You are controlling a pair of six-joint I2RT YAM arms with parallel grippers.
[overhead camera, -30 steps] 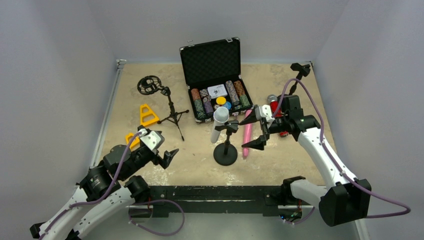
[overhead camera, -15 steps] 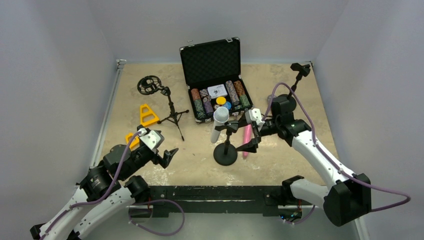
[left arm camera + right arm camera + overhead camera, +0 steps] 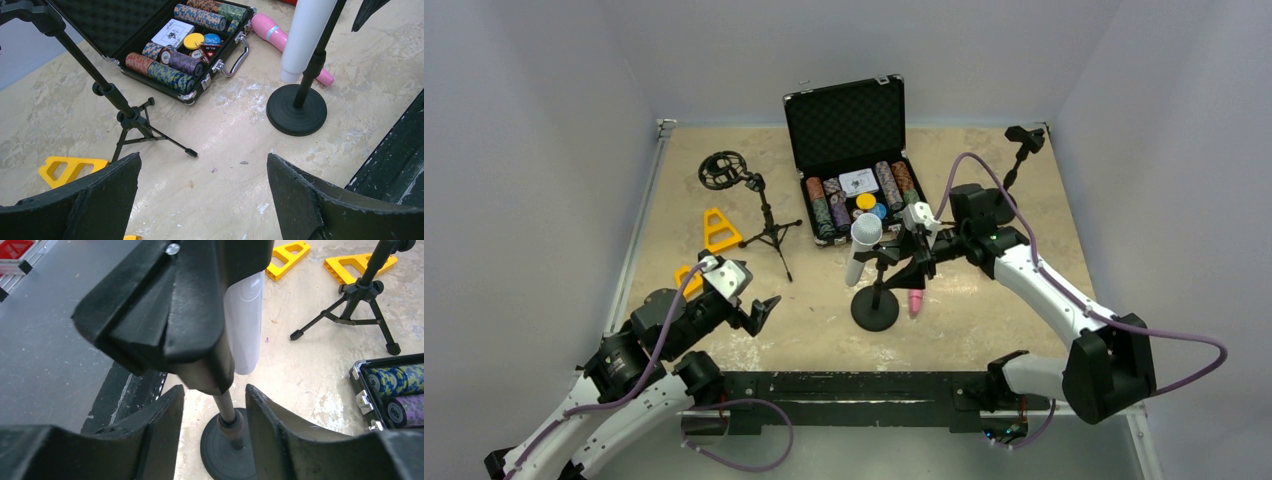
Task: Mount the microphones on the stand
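1. The white microphone [image 3: 860, 245] is seated head up and tilted in the clip of the round-based stand [image 3: 875, 310] at the middle of the table. Its position is unchanged over the last second.
2. The pink microphone [image 3: 274, 34] lies flat on the table just right of that stand's base and has not been mounted. From above only its near end is seen below the right gripper [image 3: 921, 262].
3. That gripper has been swung left from the right side of the table and brought in against the stand. Its jaws have been narrowed from wide to roughly half.
4. In the right wrist view the stand's pole [image 3: 227, 412] is seen between the fingers with a gap on each side. Nothing is gripped yet.
5. The closing is judged to be aimed at the pole, perhaps to steady or turn the stand, not at the pink microphone.
6. The left gripper [image 3: 759, 312] is held fully open and empty at the near left, unmoved.
7. The tripod stand [image 3: 764, 215] on the left is seen without a microphone.
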